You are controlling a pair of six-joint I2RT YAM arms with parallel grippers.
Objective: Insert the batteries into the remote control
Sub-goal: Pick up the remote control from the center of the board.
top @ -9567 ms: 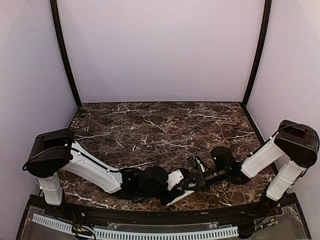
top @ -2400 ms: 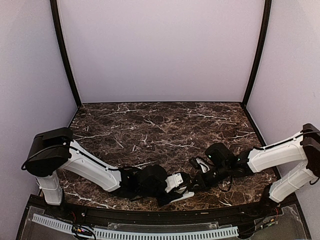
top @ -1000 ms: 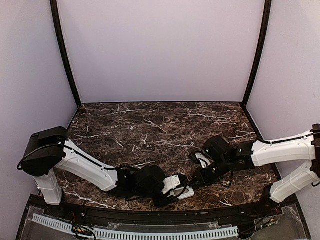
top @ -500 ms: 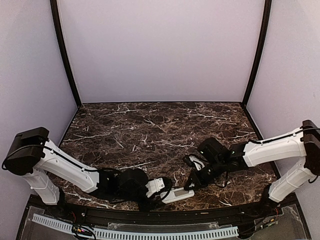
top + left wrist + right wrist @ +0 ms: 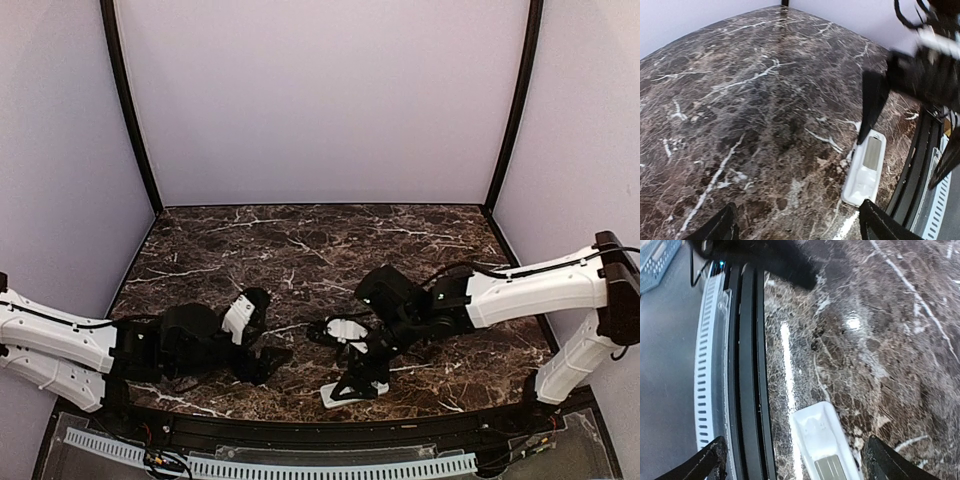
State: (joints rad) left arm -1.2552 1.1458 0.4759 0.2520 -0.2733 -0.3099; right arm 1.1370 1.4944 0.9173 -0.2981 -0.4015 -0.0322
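1. White remote control point(image 5: 332, 397) lying flat on a dark marble table point(image 5: 300, 250), close to the near edge and a little right of centre.
2. Just beside the remote control, along the table's near side, a black edge rail point(image 5: 745, 365).
3. On the upward face of the remote control, a grey rectangular panel point(image 5: 871, 152), clear in the left wrist view.
4. Right claw point(image 5: 795, 445) low over the remote control, fingers spread wide apart, gripping nothing, with one end of the white bar between them in its own camera view.
5. One dark right finger point(image 5: 871, 107) pointing down at the far end of the remote control. Not touching it.
6. Left claw point(image 5: 797, 210) off to the left, well apart from the remote control, low above the marble, fingers spread wide and empty, facing the white bar.
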